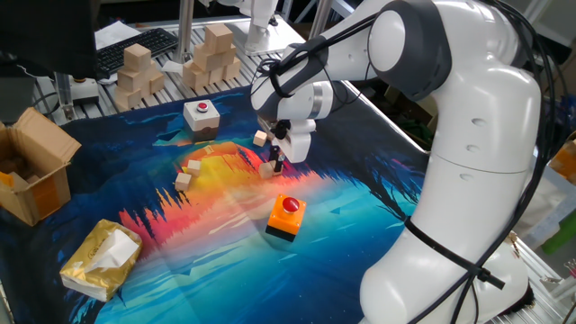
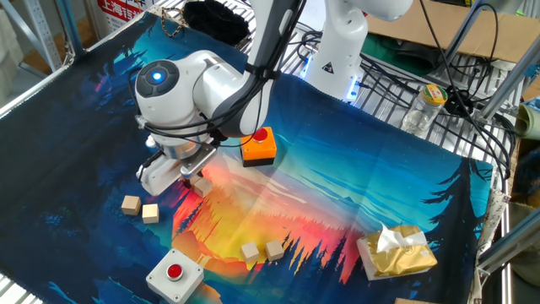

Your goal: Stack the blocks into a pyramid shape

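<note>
Small tan wooden blocks lie on the colourful mat. Two blocks [image 2: 131,203] [image 2: 150,213] sit side by side left of the gripper; one of them [image 1: 260,139] shows in one fixed view. Another pair [image 1: 193,166] [image 1: 184,180] lies near the white button box, also visible as blocks [image 2: 250,251] [image 2: 275,250]. My gripper [image 1: 275,162] [image 2: 187,177] is down at the mat, its fingertips right at two touching blocks [image 1: 268,166] [image 2: 202,185]. The fingers clamp one of them.
An orange button box [image 1: 286,216] [image 2: 258,145] stands close to the gripper. A white button box [image 1: 202,115] [image 2: 173,274], a yellow tissue pack [image 1: 101,259] [image 2: 395,252], a cardboard box [image 1: 34,175] and piles of large wooden blocks [image 1: 209,56] surround the mat.
</note>
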Available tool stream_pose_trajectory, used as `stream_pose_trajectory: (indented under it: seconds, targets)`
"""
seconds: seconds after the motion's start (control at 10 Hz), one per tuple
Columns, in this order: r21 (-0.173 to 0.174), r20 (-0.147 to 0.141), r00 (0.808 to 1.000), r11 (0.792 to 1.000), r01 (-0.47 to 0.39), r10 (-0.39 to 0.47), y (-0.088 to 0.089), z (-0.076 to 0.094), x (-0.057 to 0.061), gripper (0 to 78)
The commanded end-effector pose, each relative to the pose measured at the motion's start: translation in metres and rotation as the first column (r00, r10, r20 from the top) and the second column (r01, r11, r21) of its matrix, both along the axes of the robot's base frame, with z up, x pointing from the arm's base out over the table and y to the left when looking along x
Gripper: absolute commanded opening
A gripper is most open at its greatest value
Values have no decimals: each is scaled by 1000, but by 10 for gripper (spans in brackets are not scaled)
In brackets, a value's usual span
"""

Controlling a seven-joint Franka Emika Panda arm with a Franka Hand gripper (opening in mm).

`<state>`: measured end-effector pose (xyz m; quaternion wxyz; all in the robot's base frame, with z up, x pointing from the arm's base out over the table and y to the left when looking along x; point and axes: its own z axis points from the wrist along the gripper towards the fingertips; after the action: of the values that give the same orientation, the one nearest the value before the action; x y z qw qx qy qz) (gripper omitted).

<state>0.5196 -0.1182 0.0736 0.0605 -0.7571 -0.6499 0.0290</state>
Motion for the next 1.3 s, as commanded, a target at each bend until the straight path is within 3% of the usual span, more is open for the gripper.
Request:
stream_pose_trajectory:
  seconds: [0.1, 1.3]
  targets:
    - [2, 8, 1000, 1000, 9, -9, 0, 1, 1, 11]
    - [0, 3, 1000, 1000, 12, -12, 0, 2, 1, 11]
